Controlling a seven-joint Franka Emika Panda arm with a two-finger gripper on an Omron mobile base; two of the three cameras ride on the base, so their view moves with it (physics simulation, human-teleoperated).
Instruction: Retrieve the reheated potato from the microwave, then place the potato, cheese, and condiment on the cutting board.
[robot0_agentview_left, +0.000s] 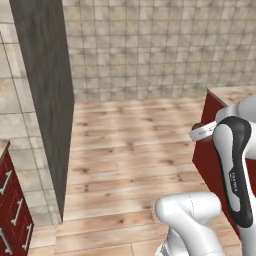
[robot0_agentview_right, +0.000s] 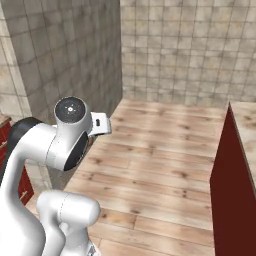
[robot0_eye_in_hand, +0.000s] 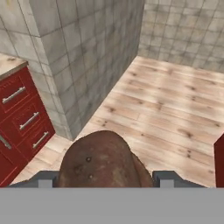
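Potato (robot0_eye_in_hand: 99, 159) gripped between the jaws, above wooden floor (robot0_eye_in_hand: 175, 105)

kitchen, red drawer cabinets (robot0_eye_in_hand: 24, 120), tiled walls (robot0_agentview_left: 150, 45)

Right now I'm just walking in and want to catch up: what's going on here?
The robot is carrying the potato: in the hand view it sits between the claw's fingertips, held over the wooden floor. Red drawers and a tiled wall corner lie to one side. It has not yet been set down.
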